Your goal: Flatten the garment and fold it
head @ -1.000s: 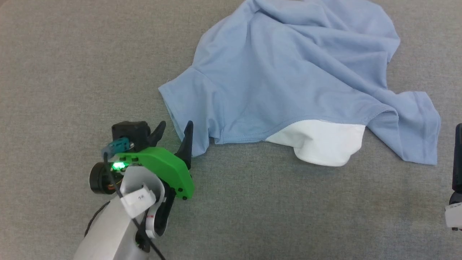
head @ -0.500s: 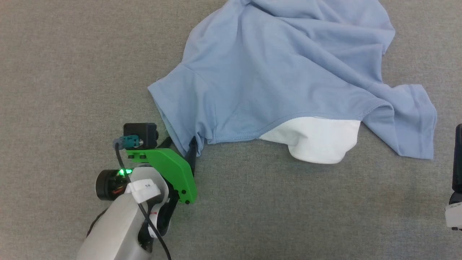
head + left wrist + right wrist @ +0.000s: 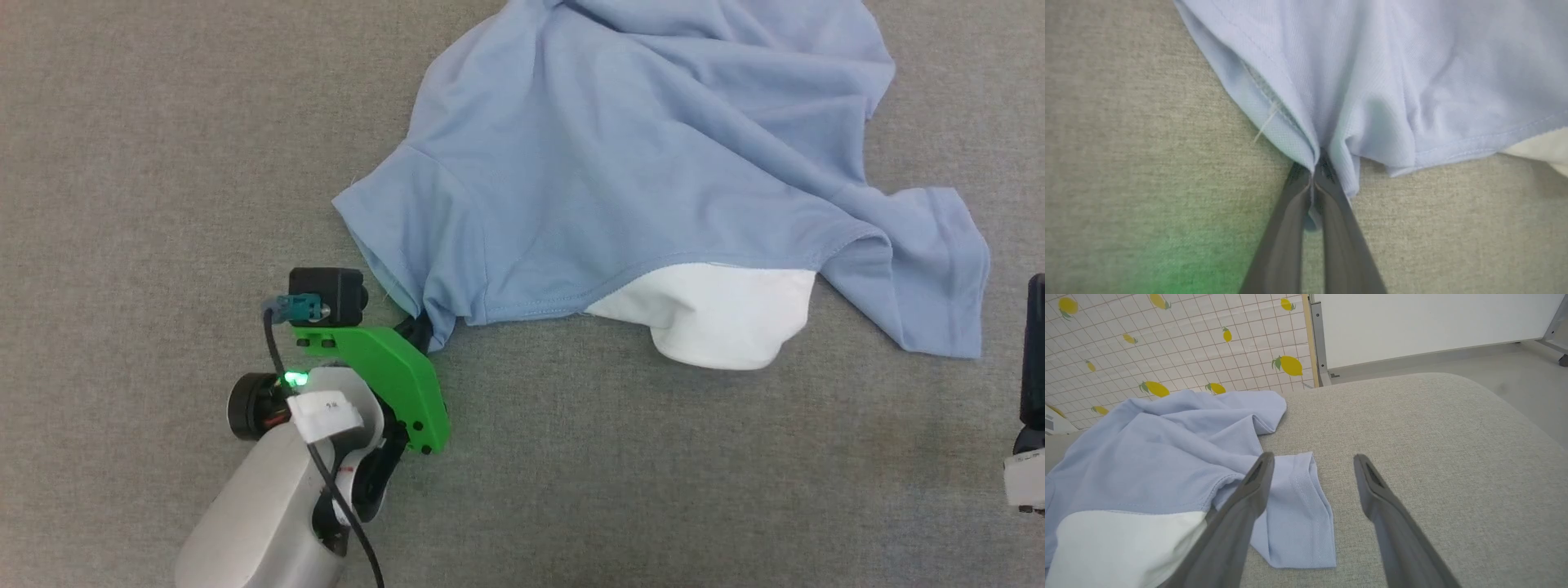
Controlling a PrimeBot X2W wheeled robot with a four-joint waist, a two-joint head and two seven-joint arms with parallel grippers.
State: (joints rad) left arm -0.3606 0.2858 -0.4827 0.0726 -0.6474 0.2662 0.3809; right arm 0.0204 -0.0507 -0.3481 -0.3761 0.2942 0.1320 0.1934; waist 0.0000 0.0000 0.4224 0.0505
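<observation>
Below and to either side of the left gripper (image 3: 1314,165): a grey padded surface (image 3: 163,122), broad and bare. Ahead and to the right of that gripper, sprawled in loose ridges: the garment (image 3: 637,163), not yet flattened. Judged light, limp and stretchy, more likely to drag and bunch than to slide.

Further right of the pinch, spilling from under the blue hem: a white inner panel (image 3: 718,318). Just ahead of the right gripper (image 3: 1310,459), lying flat: a short sleeve (image 3: 1298,506).

On the left: clamped tight on a gathered corner of the blue edge. A fair hold for drawing the cloth outward, though prone to pulling only a wrinkle. On the right: spread wide, holding nothing. Best taken there by the sleeve's stitched hem.

Left of the pinch, dangling from the seam: a stray thread (image 3: 1263,130).
</observation>
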